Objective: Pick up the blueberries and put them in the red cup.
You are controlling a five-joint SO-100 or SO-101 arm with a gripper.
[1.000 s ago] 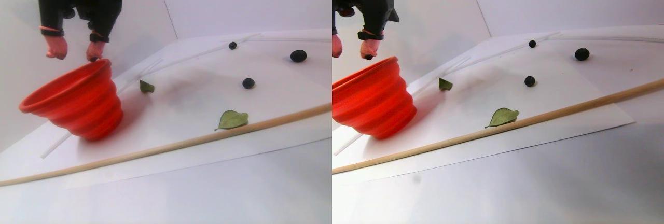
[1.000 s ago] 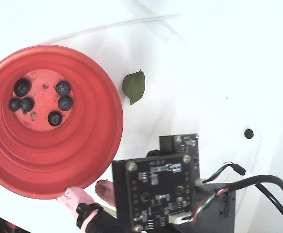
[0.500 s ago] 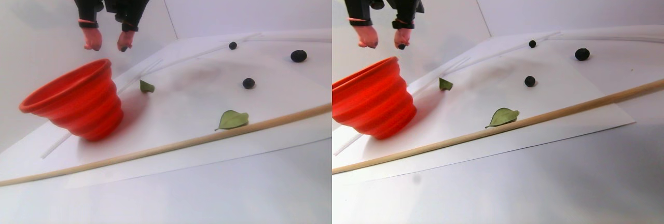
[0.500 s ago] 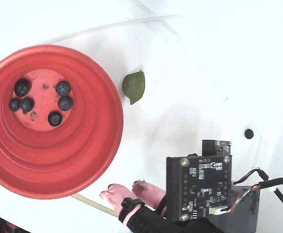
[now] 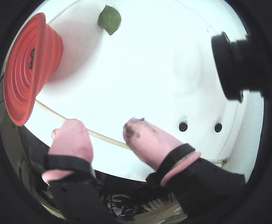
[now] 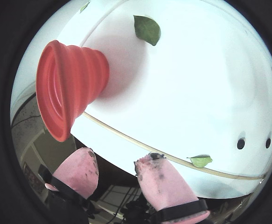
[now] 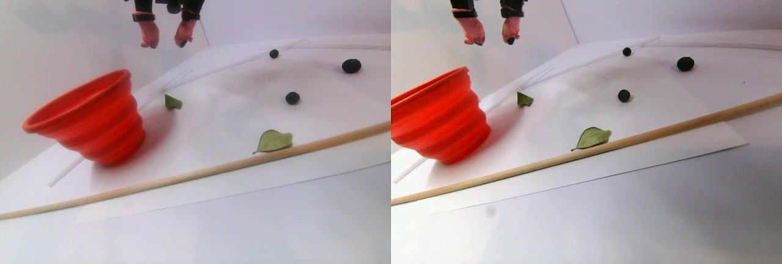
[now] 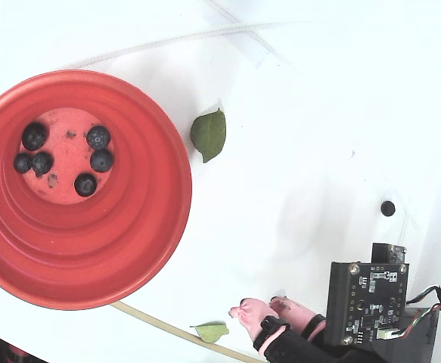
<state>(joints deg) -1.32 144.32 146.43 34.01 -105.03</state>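
Hovering high over white sheet (image 8: 303, 113), gripper (image 7: 165, 39) empty, pink fingertips (image 6: 159, 179) spread, presumably free for next berry. Six blueberries (image 8: 91, 160) lying inside red cup (image 8: 141, 227); three loose blueberries (image 7: 292, 98) at 3 o'clock of cup, stereo view.

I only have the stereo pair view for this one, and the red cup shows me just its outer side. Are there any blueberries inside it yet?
Observer: Yes. The fixed view looks straight down into the red cup, and six blueberries lie on its flat bottom.
Operator: I see a dark speck at one fingertip. Is that a berry being held?
Observer: No. In both wrist views the gripper is empty and its jaws stand apart.
Operator: Then what is the speck?
Observer: In a wrist view it reads as dark smears on the pink fingertip.
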